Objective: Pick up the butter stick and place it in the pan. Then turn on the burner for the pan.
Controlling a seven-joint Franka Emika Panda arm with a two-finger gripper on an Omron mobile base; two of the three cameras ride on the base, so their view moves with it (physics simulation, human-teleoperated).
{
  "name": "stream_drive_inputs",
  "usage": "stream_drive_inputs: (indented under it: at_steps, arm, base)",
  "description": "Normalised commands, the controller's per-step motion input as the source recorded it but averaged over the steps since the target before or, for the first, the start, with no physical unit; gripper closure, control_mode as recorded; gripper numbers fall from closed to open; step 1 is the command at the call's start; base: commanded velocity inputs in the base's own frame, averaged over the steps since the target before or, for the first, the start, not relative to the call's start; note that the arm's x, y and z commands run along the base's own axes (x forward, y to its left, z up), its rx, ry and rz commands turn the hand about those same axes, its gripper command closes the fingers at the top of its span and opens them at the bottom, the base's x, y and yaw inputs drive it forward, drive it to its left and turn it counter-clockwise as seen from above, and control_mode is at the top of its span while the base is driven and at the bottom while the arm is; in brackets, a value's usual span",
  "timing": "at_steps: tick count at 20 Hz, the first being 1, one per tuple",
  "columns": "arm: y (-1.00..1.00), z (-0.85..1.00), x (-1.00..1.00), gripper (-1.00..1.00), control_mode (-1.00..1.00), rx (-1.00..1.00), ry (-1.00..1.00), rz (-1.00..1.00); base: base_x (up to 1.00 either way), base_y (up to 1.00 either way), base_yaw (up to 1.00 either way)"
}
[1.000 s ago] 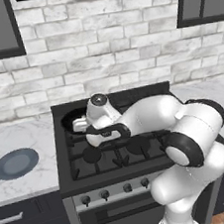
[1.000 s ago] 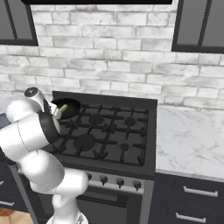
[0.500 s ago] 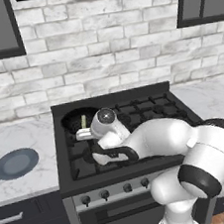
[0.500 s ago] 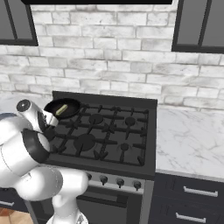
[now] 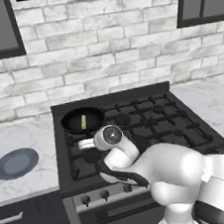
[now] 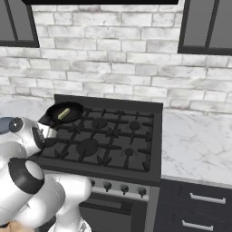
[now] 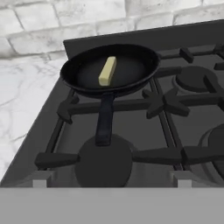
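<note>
Lying in 1 pan (image 7: pixel 109 70): 1 butter stick (image 7: pixel 107 71); fingers (image 7: pixel 109 178) apart, empty.

butter stick (image 7: pixel 107 71) lying inside black pan (image 7: pixel 109 69), pan on rear-left stove (image 7: pixel 144 127) burner, handle toward camera

The white arm is folded low over the front left part of the stove (image 5: pixel 136 130), its wrist bent back toward the front edge, and the gripper (image 7: pixel 109 178) is held empty with its two finger tips (image 7: pixel 41 178) spread wide apart.
</note>
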Motion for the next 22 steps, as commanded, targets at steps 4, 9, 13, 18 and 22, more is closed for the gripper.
stream_drive_inputs:
  at_steps: [4, 9, 13, 18, 22]
  arm:
    - [0.00, -0.07, -0.47, -1.00, -1.00, 0.00, -0.15, 0.00]
    - [0.00, 0.00, -0.54, -1.00, -1.00, 0.00, -0.09, 0.00]
    - [0.00, 0.00, -0.56, -1.00, -1.00, 0.00, -0.05, 0.00]
    - [0.00, 0.00, -0.44, -1.00, -1.00, 0.00, -0.04, 0.00]
    - [0.00, 0.00, -0.43, -1.00, -1.00, 0.00, -0.02, 0.00]
  base:
    - [0.00, 0.00, 0.00]
    - [0.00, 0.00, 0.00]
    - [0.00, 0.00, 0.00]
    - [0.00, 0.00, 0.00]
    - [0.00, 0.00, 0.00]
